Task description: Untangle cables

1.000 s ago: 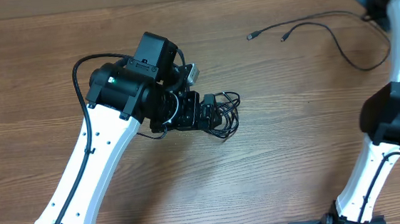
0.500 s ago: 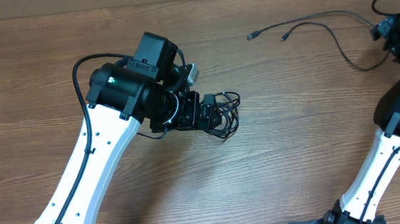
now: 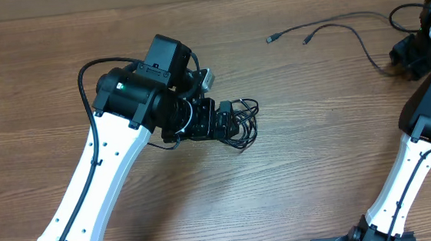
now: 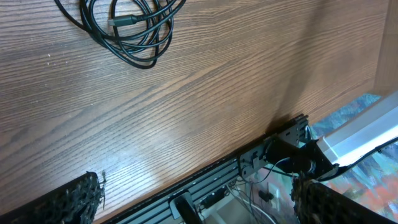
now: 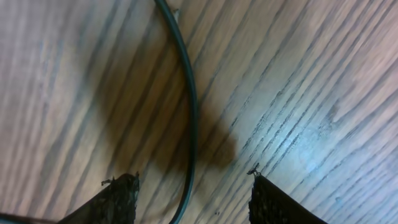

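A small coiled bundle of thin black cable (image 3: 239,122) lies mid-table, right beside my left gripper (image 3: 214,120). In the left wrist view the bundle (image 4: 127,28) sits at the top left, well away from my open, empty left fingers (image 4: 199,202). A long loose black cable (image 3: 347,31) runs across the back right, with two plug ends (image 3: 269,38) at its left. My right gripper (image 3: 409,55) hovers over its right end. In the right wrist view the cable (image 5: 188,106) runs between my open right fingers (image 5: 196,202), which do not clamp it.
The wooden table's front edge with a black metal rail (image 4: 249,165) shows in the left wrist view. The left arm's white link (image 3: 97,184) crosses the left half of the table. The right arm (image 3: 404,167) stands along the right edge.
My right arm has swung from the back right corner toward the front, and its gripper is now low over the long cable's right end. The left arm and the bundle have not moved.
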{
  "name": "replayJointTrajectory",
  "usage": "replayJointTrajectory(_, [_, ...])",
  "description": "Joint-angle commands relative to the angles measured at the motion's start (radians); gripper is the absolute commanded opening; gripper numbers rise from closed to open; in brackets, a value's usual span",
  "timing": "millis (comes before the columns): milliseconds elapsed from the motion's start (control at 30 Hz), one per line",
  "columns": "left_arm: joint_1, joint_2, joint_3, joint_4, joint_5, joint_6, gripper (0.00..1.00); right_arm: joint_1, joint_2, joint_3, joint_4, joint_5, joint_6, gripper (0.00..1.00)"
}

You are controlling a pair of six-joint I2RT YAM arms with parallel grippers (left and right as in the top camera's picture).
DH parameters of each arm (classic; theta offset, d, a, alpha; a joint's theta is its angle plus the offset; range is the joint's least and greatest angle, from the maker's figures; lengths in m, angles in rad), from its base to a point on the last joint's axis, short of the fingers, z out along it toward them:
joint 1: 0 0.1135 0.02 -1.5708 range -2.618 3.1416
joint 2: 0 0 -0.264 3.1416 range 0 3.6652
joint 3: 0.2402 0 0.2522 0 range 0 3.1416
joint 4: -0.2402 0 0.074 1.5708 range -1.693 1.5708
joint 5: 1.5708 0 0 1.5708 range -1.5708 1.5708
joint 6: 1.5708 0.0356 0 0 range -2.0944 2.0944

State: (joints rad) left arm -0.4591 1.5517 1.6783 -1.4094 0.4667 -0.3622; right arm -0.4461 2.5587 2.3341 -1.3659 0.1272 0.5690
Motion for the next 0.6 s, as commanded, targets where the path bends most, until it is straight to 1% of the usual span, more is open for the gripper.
replayJointTrajectory(0, [-0.006, -0.003, 0.019, 0.006, -0.006, 0.026, 1.00, -0.009, 0.004, -0.038, 0.009, -0.002, 0.010, 0.56])
replayJointTrajectory(167, [-0.006, -0.003, 0.019, 0.007, -0.006, 0.026, 1.00, -0.009, 0.005, -0.082, 0.053, -0.013, 0.010, 0.49])
replayJointTrajectory(233, [-0.006, -0.003, 0.019, 0.007, -0.006, 0.026, 1.00, -0.009, 0.005, -0.096, 0.080, -0.027, 0.010, 0.45])
replayJointTrajectory(367, [-0.006, -0.003, 0.019, 0.007, -0.006, 0.026, 1.00, -0.009, 0.005, -0.103, 0.137, -0.068, 0.010, 0.31])
replayJointTrajectory(433, [-0.006, -0.003, 0.019, 0.007, -0.006, 0.026, 1.00, -0.009, 0.005, -0.103, 0.173, -0.093, 0.010, 0.25])
replayJointTrajectory(533, [-0.006, -0.003, 0.019, 0.008, -0.006, 0.024, 1.00, -0.009, 0.005, -0.103, 0.243, -0.151, 0.010, 0.07])
replayJointTrajectory(567, [-0.006, -0.003, 0.019, 0.008, -0.006, 0.021, 1.00, -0.009, 0.005, -0.103, 0.272, -0.182, 0.010, 0.04])
